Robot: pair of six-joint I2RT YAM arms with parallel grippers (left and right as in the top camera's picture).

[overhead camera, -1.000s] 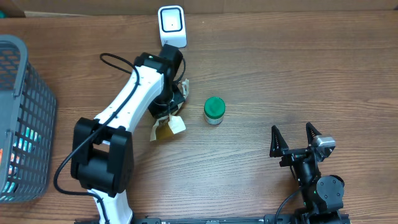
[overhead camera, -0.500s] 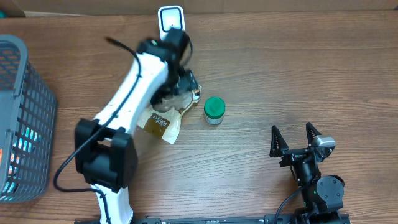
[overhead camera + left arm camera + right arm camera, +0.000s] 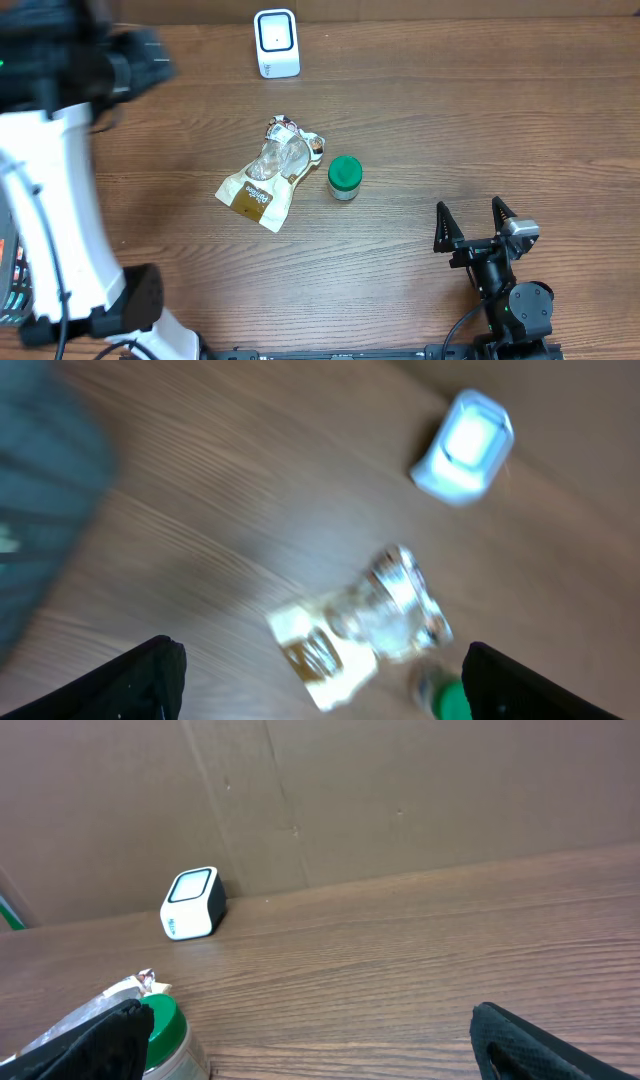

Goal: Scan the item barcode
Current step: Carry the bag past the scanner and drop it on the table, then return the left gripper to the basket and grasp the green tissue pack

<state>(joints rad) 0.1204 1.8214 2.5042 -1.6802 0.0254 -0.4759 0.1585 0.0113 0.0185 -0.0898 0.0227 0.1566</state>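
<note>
My left jaws and right jaws stand wide apart, empty, the crumpled packet (image 3: 265, 182) lying just left of the green-lidded jar (image 3: 344, 176).

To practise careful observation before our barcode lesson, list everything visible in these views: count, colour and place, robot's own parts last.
scanner: one, white, table's far edge
snack packet: one, clear and tan, lying mid-table
jar: one, green lid, right of the packet
basket: one, grey, far left, blurred
table: one, brown wood
left tool: one, black, open, empty, high above the packet
right tool: one, black, open, empty, front right
</note>
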